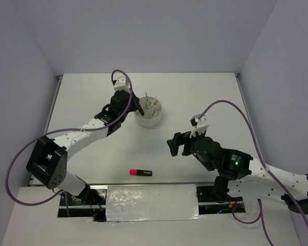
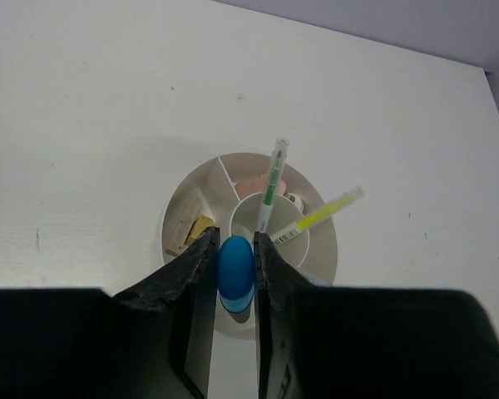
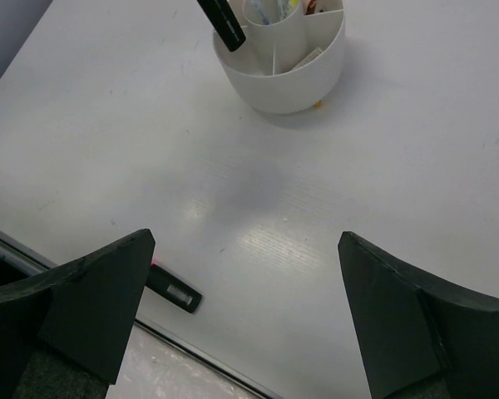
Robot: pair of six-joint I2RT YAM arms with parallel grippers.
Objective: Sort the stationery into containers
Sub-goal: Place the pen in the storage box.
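Plainly the risk sits with the left gripper (image 2: 233, 248), which is clamped on the blue-and-black highlighter (image 2: 234, 270) right above the near rim of the white cup (image 2: 180, 208), far middle of the table. In the right wrist view the highlighter's black body leans in over an outer compartment, not upright. If the jaws let go while it is tilted like that, the lower end could land on the rim or a divider and the highlighter could topple out onto the table. Pushing down against the wall could shove or tip the light cup and spill the green pen (image 2: 273, 179) and yellow stick (image 2: 324, 212) standing in its centre well. The right gripper (image 3: 243, 249) hangs wide open and empty to the right. The pink-and-black highlighter (image 1: 140, 172) lies unsorted near the near edge, where a clumsy nudge could roll it off
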